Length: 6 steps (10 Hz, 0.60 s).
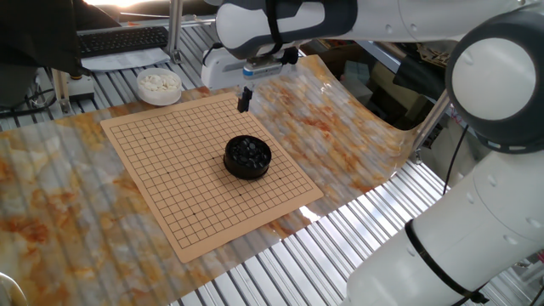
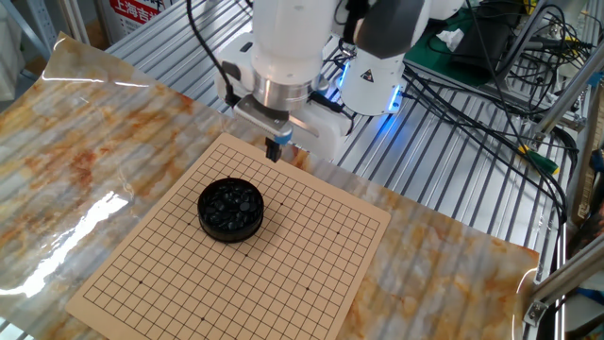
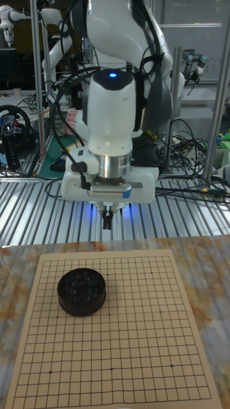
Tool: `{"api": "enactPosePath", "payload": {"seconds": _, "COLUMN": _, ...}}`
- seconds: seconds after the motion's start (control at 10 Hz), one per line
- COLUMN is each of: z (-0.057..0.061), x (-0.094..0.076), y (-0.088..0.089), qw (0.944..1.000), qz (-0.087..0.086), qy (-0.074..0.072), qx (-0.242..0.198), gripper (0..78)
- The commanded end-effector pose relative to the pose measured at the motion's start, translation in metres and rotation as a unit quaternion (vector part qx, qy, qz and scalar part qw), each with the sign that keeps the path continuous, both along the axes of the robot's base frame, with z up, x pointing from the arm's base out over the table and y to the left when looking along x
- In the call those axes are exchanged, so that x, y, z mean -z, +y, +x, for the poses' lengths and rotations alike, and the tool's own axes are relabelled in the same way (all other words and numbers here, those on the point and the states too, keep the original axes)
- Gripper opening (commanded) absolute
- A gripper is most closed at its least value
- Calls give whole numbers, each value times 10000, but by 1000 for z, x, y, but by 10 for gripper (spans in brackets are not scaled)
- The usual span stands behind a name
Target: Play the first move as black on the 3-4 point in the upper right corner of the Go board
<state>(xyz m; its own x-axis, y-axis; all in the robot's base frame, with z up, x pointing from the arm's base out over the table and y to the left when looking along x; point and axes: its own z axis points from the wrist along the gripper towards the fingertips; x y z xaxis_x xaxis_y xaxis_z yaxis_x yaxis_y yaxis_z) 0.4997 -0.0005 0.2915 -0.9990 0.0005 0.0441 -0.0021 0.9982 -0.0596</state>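
Above the far edge of the tan gridded Go board [image 2: 236,246], the arm's two-finger gripper [image 2: 274,149] hangs with fingers pinched together, perhaps carrying a stone from the round black bowl [image 2: 230,210], though none shows.

gripper [image 2: 275,150] fingertips too small to show any stone, go board [image 3: 38,396] cut off below

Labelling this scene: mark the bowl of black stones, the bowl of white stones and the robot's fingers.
Bowl of black stones [image 1: 247,157], one fixed view, the stones inside.
Bowl of white stones [image 1: 159,85], one fixed view, the stones inside.
Fingers [image 2: 274,150], the other fixed view, dark tip.
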Motion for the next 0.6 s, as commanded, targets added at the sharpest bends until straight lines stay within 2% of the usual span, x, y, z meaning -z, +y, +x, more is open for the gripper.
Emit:
{"api": "enactPosePath", "payload": {"seconds": 0.1, "z": 11, "x": 29, "y": -28, "qw": 9997, "qz": 211, "qy": -40, "qx": -105, "gripper": 0}}
{"api": "enactPosePath", "payload": {"seconds": 0.6, "z": 16, "x": 59, "y": -50, "qw": 9996, "qz": 203, "qy": -118, "qx": -178, "gripper": 0}}
